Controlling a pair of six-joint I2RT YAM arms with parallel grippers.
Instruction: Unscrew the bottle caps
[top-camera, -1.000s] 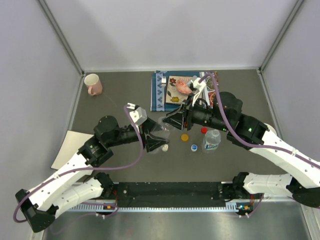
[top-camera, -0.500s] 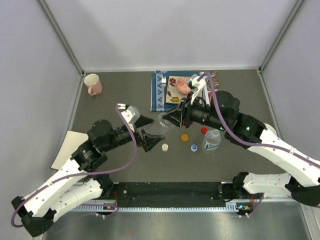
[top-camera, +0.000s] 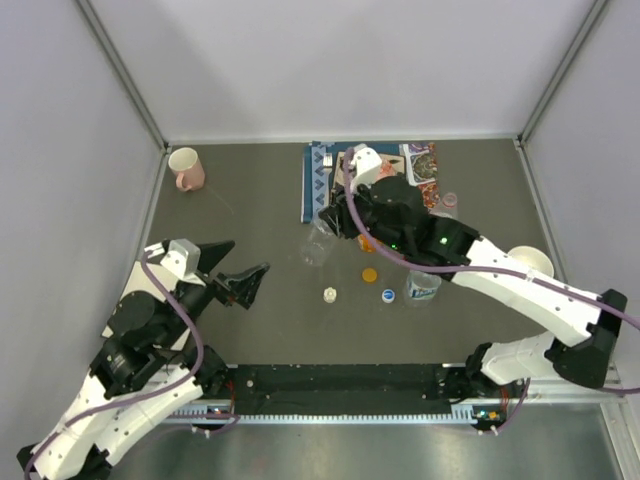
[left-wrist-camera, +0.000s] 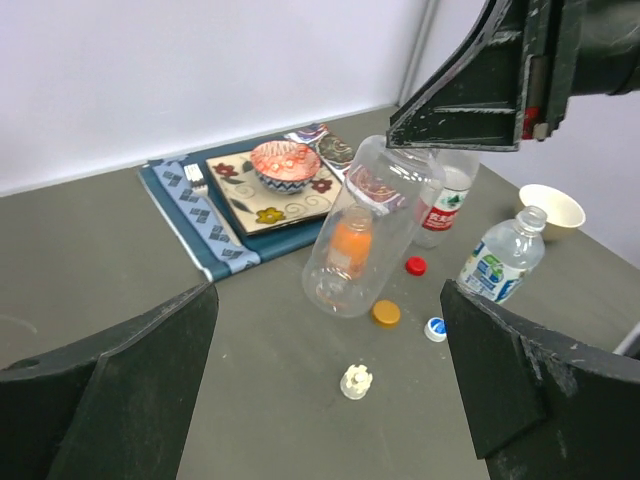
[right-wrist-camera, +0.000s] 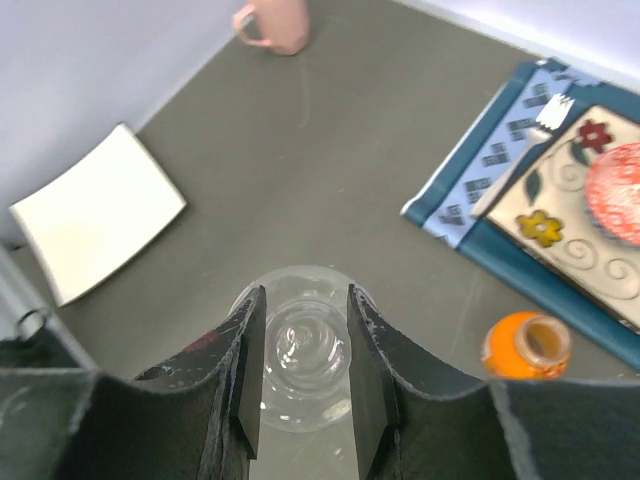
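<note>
While the right end effector (right-wrist-camera: 303, 330) is clamping the clear bottle (top-camera: 318, 243), the left end effector (top-camera: 238, 262) is gaping apart. The bottle is seemingly tilting toward seven o'clock.

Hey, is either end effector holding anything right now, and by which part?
The right end effector grips the plain clear bottle by its upper end, tilted. The left end effector is open and empty.

four bottles: clear bottle (right-wrist-camera: 300, 350), blue-labelled bottle (left-wrist-camera: 497, 262), orange bottle (right-wrist-camera: 527, 345), red-labelled bottle (left-wrist-camera: 445, 205). four caps: white cap (left-wrist-camera: 356, 381), orange cap (left-wrist-camera: 386, 314), blue cap (left-wrist-camera: 435, 328), red cap (left-wrist-camera: 415, 266). one pink mug (top-camera: 186, 167), one fork (left-wrist-camera: 195, 178), one white cup (left-wrist-camera: 553, 208).
</note>
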